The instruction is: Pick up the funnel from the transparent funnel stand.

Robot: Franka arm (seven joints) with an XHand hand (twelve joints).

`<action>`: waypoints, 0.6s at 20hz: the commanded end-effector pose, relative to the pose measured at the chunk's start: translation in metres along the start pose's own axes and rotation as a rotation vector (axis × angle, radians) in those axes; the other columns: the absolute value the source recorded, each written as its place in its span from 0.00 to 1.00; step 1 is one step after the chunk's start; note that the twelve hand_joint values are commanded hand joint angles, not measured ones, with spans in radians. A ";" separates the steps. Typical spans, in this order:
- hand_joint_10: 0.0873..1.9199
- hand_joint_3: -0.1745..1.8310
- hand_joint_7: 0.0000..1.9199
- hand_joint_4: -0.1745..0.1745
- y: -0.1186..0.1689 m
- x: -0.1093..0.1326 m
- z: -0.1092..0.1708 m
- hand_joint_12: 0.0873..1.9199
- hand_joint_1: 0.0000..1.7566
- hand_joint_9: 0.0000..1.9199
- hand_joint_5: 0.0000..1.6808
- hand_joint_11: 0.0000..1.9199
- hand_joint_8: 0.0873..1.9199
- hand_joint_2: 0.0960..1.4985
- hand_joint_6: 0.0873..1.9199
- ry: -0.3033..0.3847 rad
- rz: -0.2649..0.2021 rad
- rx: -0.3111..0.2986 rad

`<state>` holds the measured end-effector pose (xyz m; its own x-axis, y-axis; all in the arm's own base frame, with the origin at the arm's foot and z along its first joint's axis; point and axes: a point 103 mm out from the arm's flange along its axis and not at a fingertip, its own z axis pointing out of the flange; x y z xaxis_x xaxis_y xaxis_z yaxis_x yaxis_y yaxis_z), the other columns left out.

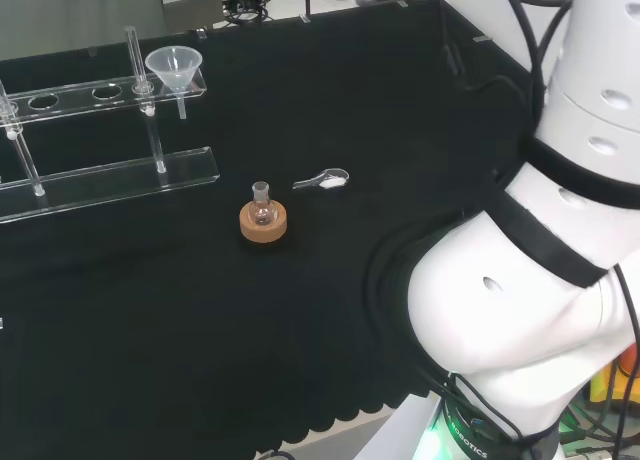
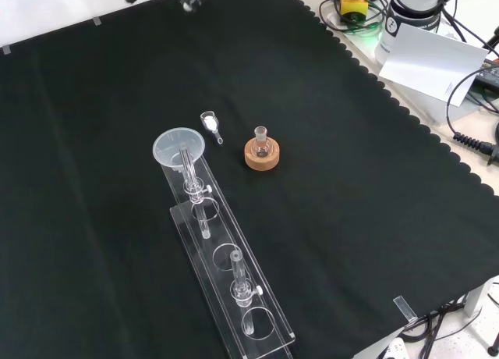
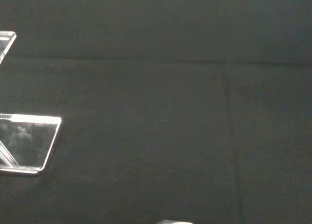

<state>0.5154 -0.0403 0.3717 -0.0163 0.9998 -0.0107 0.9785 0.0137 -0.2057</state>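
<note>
No legible text, labels, numbers or signs on anything on the black cloth.

Clear funnel (image 1: 174,66), tan cork ring (image 1: 263,223), plain black cloth (image 1: 330,280), seemingly unpatterned.

Clear glossy funnel (image 1: 174,66) and stand (image 1: 110,170) — matt black cloth (image 1: 330,270).

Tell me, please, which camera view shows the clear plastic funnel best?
The front view: the clear plastic funnel shows its whole round mouth, seated at the stand's far end. The head view shows its cone and stem from the side. The wrist view catches stand corners.
</note>
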 end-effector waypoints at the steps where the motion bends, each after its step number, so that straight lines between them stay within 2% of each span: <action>1: 0.31 0.21 0.11 0.48 0.043 0.087 0.003 0.70 0.21 0.20 0.17 0.09 0.29 0.61 0.00 -0.068 -0.070 0.066; 6: 0.31 0.21 0.11 0.47 0.058 0.119 0.002 0.71 0.25 0.20 0.17 0.10 0.30 0.59 0.00 -0.077 -0.105 0.082; 12: 0.31 0.20 0.10 0.45 0.075 0.154 0.011 0.71 0.30 0.20 0.17 0.11 0.30 0.56 0.00 -0.119 -0.114 0.149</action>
<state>0.5745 0.0537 0.3593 -0.1124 0.9922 -0.0530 0.9574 0.0939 -0.2732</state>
